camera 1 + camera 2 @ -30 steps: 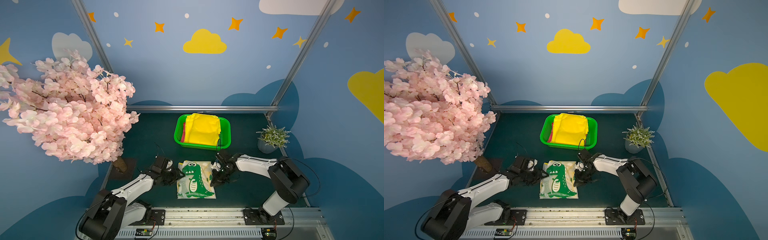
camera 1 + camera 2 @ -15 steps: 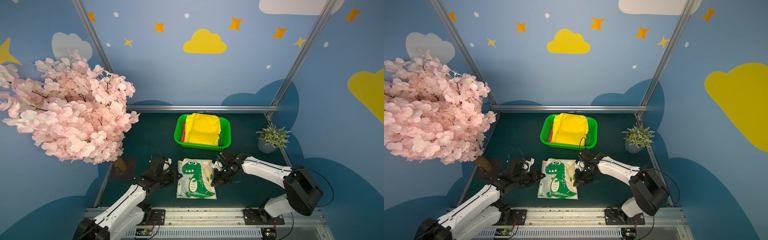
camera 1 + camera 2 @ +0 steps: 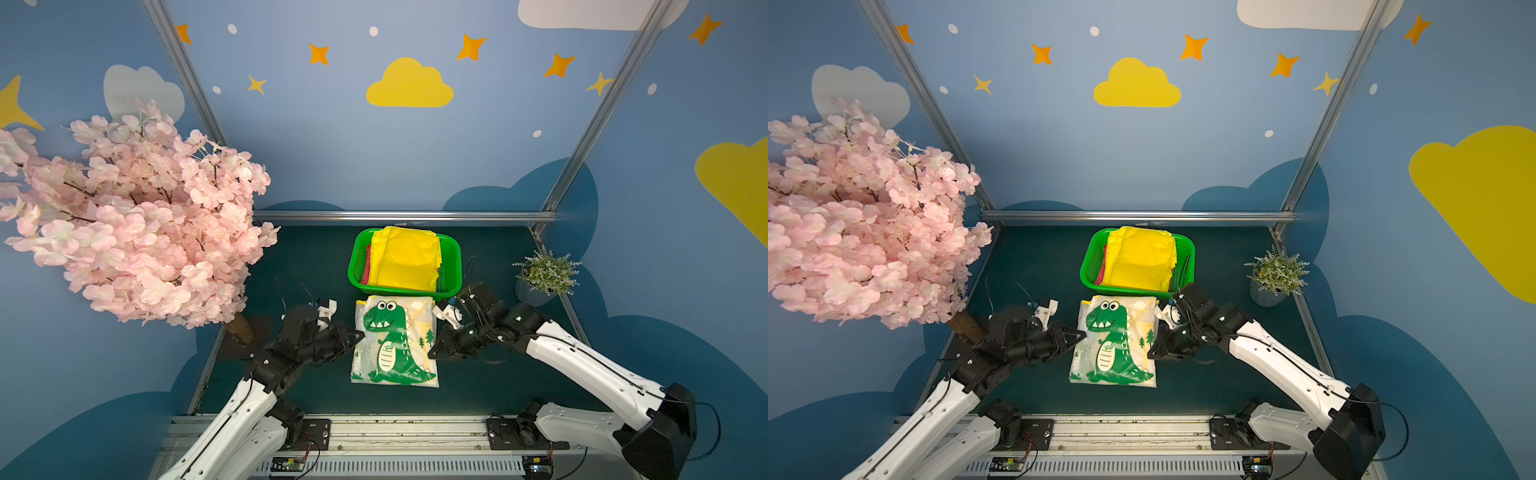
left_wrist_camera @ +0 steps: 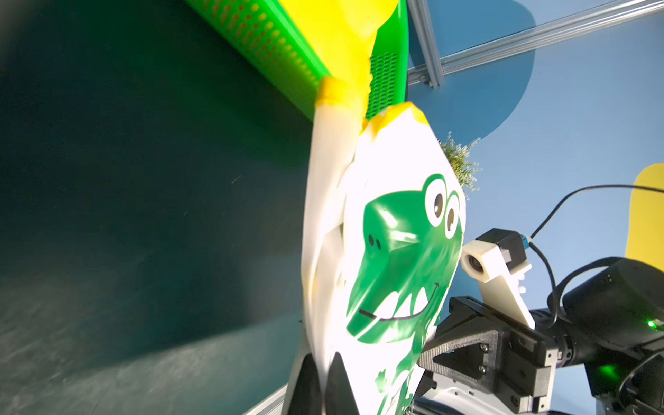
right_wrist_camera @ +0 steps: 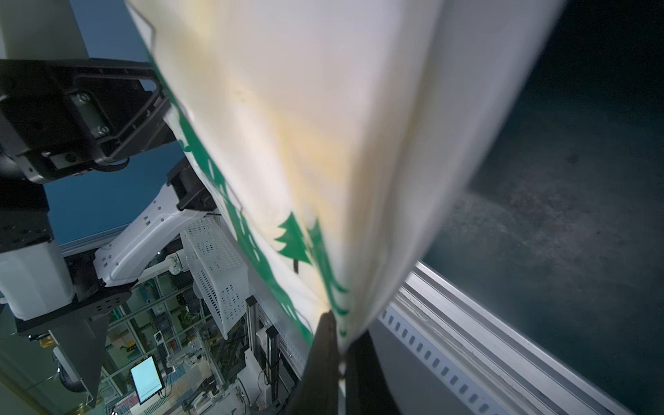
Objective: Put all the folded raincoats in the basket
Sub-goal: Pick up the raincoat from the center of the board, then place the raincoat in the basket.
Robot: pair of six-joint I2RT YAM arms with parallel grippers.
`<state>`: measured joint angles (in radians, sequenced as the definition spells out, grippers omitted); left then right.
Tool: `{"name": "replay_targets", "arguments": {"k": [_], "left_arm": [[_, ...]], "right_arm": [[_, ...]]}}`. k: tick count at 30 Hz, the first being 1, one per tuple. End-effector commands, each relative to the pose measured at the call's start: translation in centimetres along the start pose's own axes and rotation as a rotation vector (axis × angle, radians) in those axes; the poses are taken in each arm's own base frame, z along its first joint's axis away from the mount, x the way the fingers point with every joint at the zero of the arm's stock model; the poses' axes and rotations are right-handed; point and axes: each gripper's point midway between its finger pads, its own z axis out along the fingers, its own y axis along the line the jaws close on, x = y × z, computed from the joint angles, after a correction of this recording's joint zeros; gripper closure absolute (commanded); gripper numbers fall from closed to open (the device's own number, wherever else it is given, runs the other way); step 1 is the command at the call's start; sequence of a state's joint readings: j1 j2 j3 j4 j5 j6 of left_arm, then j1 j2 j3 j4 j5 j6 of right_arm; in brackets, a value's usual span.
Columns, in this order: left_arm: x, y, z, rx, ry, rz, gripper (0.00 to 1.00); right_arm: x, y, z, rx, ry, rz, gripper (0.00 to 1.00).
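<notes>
A: Progress?
B: Early. Dino raincoat (image 3: 395, 338) held up off desk (image 3: 316, 266), lower centre of frame, just below basket (image 3: 457, 257), not in yet. L gripper (image 3: 360, 334) + R gripper (image 3: 431, 354) each pinching a side edge. Carry over basket + drop left, imo.
A: Orientation?
B: Long axis runs up-down in frame; dino head twd basket.

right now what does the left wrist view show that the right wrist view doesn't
Only left wrist: the green basket with a yellow raincoat in it, the potted plant, the dinosaur's face. Only right wrist: the pine tree prints, a lit monitor. Both: the folded dinosaur raincoat, the left gripper and right gripper shut on its edges, the dark table.
</notes>
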<state>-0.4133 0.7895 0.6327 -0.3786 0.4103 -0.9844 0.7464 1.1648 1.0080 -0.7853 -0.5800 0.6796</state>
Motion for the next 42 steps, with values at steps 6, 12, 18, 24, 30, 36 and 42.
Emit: {"name": "replay_targets", "arguments": {"k": [6,12,18,24,30,36,42], "left_arm": [[-11.2,-4.9,3.7,0.003,-0.103,0.131,0.98],[-18.2,-6.4,7.7,-0.012,-0.082,0.165,0.98],[-22.9,-5.5,11.7,-0.03,-0.061,0.167,0.98],[-24.9,-3.7,15.0,-0.044,-0.026,0.148,0.98],[-24.9,-1.2,17.4,-0.068,0.016,0.126,0.98],[-24.4,1.6,19.4,-0.107,0.054,0.103,0.98],[-24.6,2.6,20.4,-0.111,0.062,0.092,0.98]], "right_arm": [[-8.8,0.4,-4.0,0.062,-0.246,-0.045,1.0],[-16.3,-1.3,-4.5,0.025,-0.305,0.05,1.0],[-22.2,-4.1,-3.5,0.015,-0.293,0.116,1.0],[-25.3,-7.4,-2.1,0.011,-0.266,0.187,1.0],[-26.2,-9.8,-0.4,0.018,-0.234,0.226,1.0],[-26.7,-11.8,1.2,0.047,-0.198,0.246,1.0],[-27.5,-13.1,1.8,0.066,-0.193,0.262,1.0]]}}
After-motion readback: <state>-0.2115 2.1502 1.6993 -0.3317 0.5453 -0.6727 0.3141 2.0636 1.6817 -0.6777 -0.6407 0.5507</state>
